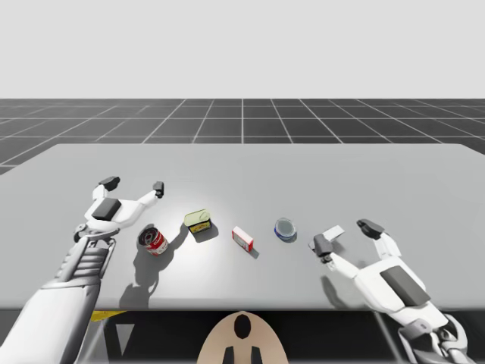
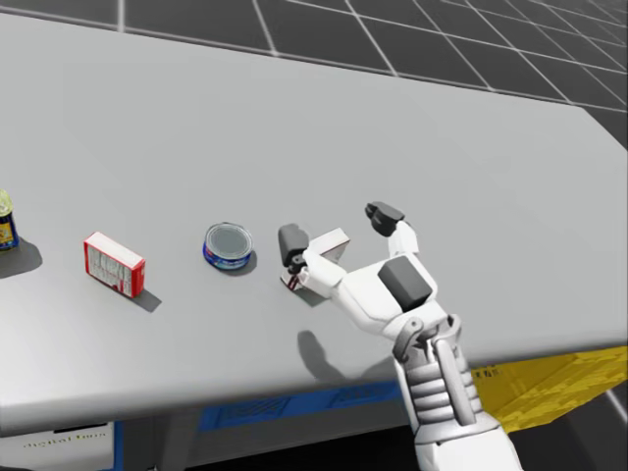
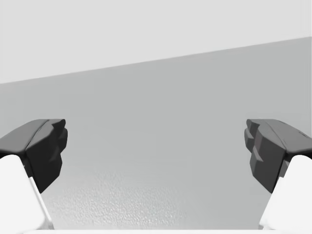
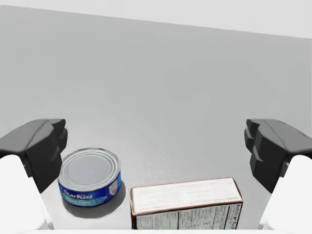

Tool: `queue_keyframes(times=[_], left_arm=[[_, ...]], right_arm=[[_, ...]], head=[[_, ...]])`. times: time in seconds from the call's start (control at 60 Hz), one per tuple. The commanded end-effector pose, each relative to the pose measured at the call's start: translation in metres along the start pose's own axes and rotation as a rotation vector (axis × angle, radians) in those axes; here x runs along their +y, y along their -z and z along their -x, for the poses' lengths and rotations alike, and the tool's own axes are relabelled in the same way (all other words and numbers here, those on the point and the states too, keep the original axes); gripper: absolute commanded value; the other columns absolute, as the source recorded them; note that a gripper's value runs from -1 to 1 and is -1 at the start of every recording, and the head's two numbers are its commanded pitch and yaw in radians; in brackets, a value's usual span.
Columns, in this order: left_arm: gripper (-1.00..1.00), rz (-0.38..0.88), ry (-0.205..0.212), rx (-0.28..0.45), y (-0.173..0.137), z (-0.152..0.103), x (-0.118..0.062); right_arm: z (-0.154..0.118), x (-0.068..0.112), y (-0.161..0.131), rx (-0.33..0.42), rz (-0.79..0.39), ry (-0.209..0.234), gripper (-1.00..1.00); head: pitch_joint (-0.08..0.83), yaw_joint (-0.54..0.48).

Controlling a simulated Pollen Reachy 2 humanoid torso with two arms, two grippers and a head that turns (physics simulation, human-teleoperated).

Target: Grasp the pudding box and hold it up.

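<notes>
A white-topped box with dark brown edges (image 4: 185,197) lies flat on the grey table, between the fingers of my right gripper (image 4: 156,151) and close to the palm. Neither finger touches it, and the jaws stand wide open. In the high view the box (image 1: 333,231) lies at the right front, with my right gripper (image 1: 345,235) over it. The head view shows the same box (image 2: 331,241) partly hidden by that gripper (image 2: 337,228). My left gripper (image 1: 134,184) hovers open at the left, and its fingers (image 3: 44,148) have only bare table between them.
A low blue can (image 4: 90,180) stands just left of the box (image 1: 285,228). Further left are a red-and-white box (image 1: 242,238), a yellow-green flat tin (image 1: 198,221) and an upright red can (image 1: 154,241) beside my left arm. The table's front edge (image 2: 245,392) runs close behind my right wrist.
</notes>
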Motion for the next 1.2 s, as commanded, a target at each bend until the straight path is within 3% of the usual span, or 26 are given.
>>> queue_keyframes(times=[0.017, 0.267, 0.467, 0.683, 0.883, 1.2], left_arm=[[-1.0, -0.002, 0.003, 0.002, 0.001, 0.001, -0.001], [-1.0, -0.005, 0.01, 0.006, 0.001, 0.003, -0.002], [-1.0, -0.007, 0.015, 0.005, 0.001, 0.004, -0.002], [-1.0, -0.009, 0.017, 0.002, 0.001, 0.004, -0.002], [-1.0, -0.006, 0.021, -0.001, 0.002, 0.004, -0.002], [-1.0, -0.001, 0.029, -0.003, 0.002, 0.006, -0.004]], right_arm=[[0.024, -0.001, -0.013, 0.026, 0.013, 0.017, -1.0], [0.066, -0.013, -0.01, 0.09, 0.048, 0.027, -1.0], [0.084, -0.017, 0.004, 0.121, 0.046, 0.019, -1.0], [0.086, -0.024, 0.021, 0.13, 0.064, -0.012, -1.0], [0.089, -0.032, 0.037, 0.163, 0.075, -0.015, -1.0], [0.089, -0.031, 0.048, 0.171, 0.061, -0.039, -1.0]], head=[[0.685, -0.4], [0.691, -0.4], [0.694, -0.4], [0.694, -0.4], [0.697, -0.4], [0.694, -0.4]])
